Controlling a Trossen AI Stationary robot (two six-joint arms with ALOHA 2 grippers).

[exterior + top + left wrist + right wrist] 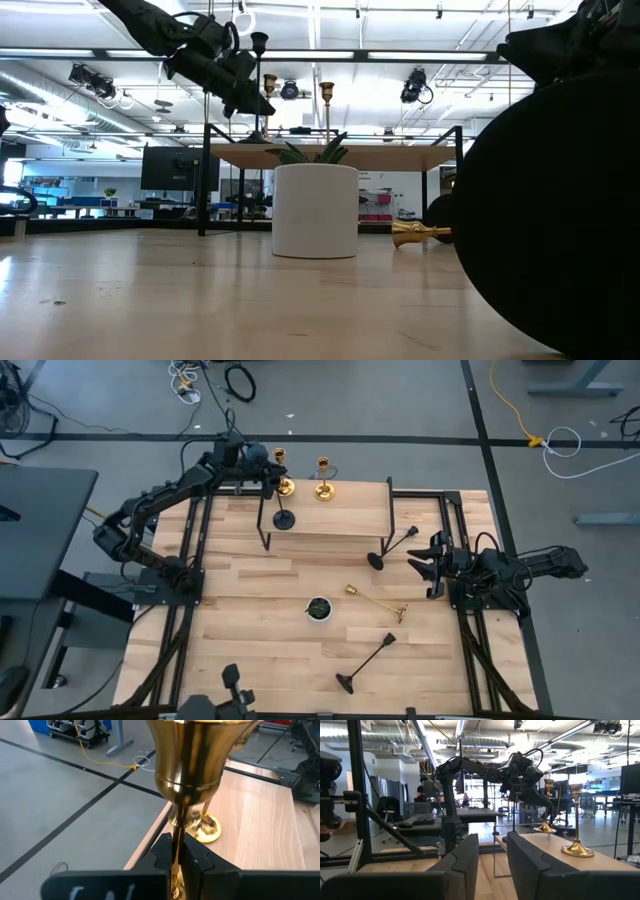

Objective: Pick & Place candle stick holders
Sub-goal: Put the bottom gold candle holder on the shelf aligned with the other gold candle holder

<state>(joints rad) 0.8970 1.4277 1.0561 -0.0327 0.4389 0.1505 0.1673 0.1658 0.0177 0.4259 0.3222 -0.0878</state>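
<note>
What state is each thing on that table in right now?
left end effector: shut on gripped gold holder
gripped gold holder: upright
second gold holder: upright
third gold holder: lying flat
rear black holder: upright
middle black holder: lying down
front black holder: lying flat
right end effector: open, empty

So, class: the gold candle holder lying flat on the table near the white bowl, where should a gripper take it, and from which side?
Grip the gold candle holder mid-stem, from straight above. It lies flat, so the thin stem is exposed, with base and cup flaring at either end.
</note>
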